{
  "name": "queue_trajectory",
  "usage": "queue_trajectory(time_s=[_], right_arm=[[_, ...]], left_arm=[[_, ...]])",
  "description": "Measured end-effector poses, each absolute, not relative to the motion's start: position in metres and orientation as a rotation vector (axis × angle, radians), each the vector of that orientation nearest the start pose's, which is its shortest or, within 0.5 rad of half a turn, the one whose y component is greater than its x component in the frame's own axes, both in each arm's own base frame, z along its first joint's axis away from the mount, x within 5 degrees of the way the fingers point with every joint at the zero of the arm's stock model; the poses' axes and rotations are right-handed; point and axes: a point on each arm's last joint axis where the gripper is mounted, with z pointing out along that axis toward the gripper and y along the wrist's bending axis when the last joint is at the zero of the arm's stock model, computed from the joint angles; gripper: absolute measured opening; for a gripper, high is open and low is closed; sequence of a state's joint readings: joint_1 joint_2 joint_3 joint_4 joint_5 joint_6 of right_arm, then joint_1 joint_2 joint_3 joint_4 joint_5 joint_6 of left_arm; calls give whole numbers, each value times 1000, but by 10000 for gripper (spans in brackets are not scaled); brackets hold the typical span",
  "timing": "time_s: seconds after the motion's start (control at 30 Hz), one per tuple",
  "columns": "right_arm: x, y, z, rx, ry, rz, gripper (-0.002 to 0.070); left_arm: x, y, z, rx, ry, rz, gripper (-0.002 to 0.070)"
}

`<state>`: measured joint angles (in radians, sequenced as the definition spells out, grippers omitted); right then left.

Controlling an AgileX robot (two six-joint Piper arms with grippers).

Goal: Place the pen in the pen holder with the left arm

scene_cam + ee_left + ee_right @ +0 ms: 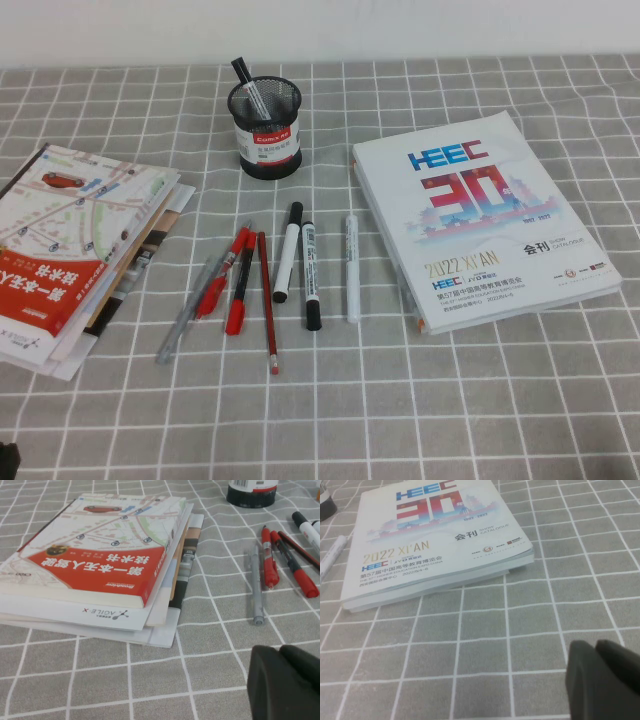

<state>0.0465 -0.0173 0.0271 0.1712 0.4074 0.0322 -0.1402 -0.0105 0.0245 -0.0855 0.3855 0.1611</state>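
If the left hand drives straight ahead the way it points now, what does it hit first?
Probably the book stack: in the left wrist view it lies on the table almost directly ahead of the left hand, with the red pens beside it. Depth is unclear. The right hand is parked near the catalogue.

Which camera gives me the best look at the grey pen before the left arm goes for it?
Left wrist view: the grey pen lies whole and close on the cloth beside a red pen, ahead and to the right of the left pincer. The high view shows it smaller. The right wrist view misses it, showing the catalogue and the right pincer.
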Motion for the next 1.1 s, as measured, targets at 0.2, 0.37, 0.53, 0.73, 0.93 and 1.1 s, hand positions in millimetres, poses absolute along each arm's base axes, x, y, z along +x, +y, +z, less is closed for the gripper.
queue_trajectory(time_s=[0.2,0.37,0.53,0.73,0.93,1.1], right_arm=[[51,9,169,91,1899,227,-15],[51,9,169,93,1899,230,-15],[51,9,169,93,1899,230,-15],[51,9,169,93,1899,230,-15],[51,9,169,93,1899,230,-15],[51,9,169,93,1899,230,-15]], left_arm=[[51,-10,171,230,1868,-70,-3],[51,-10,171,237,1863,-61,-3],[52,-10,173,237,1849,-56,-3],[52,-10,173,237,1845,-54,-3],[53,-11,175,193,1819,-104,-3],[53,-13,179,95,1788,-219,-3]])
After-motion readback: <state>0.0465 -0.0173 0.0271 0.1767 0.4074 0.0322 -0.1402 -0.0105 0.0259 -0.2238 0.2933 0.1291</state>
